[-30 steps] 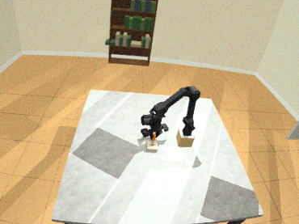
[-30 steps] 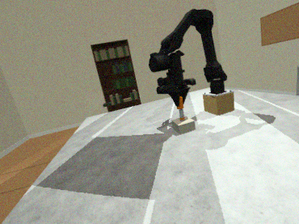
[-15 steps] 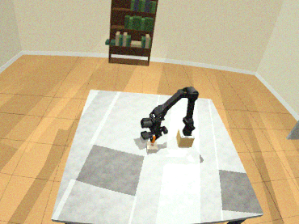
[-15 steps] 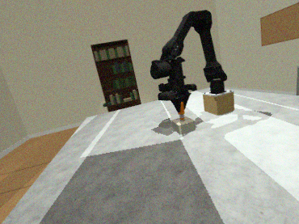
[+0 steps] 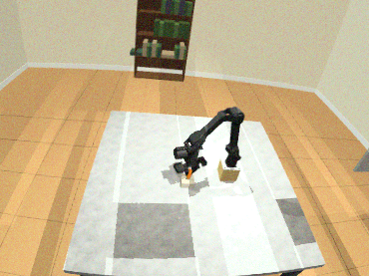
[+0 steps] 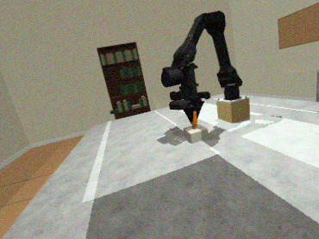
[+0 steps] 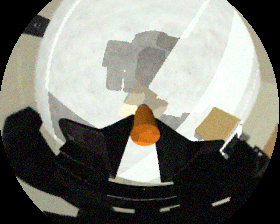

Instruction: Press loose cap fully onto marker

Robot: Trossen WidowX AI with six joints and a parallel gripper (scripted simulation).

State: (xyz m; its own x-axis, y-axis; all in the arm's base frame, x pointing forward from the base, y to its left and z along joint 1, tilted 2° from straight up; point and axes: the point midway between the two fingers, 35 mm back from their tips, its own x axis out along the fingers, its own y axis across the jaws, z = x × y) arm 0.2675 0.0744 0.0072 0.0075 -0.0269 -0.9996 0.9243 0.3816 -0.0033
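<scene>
My pincer point(image 6: 193, 112) points straight down over the holder block point(image 6: 195, 134), its two dark fingers partly closed and clamped on the orange cap point(image 7: 144, 126), which fills the gap between them. In the wrist view the cap hangs directly above the pale block, whose top shows just beyond the cap's far end; the marker itself is hidden behind the cap and I cannot make it out there. From the exterior view the cap point(image 6: 195, 117) stands upright, its lower end close over the block, and whether it is fully seated on the marker cannot be told at this size. The block sits on the white-and-grey table point(image 6: 129, 169), with my shadow spread around it. In the top view the same cluster reads as an orange speck point(image 5: 189, 171) above the cream block point(image 5: 185, 181). My arm point(image 6: 203, 40) arches up from the tan base box point(image 6: 233, 109), which stands just beside the block on the table. A dark bookshelf point(image 5: 166, 27) with green books stands against the far wall, beyond the wooden floor point(image 5: 55, 131).
</scene>
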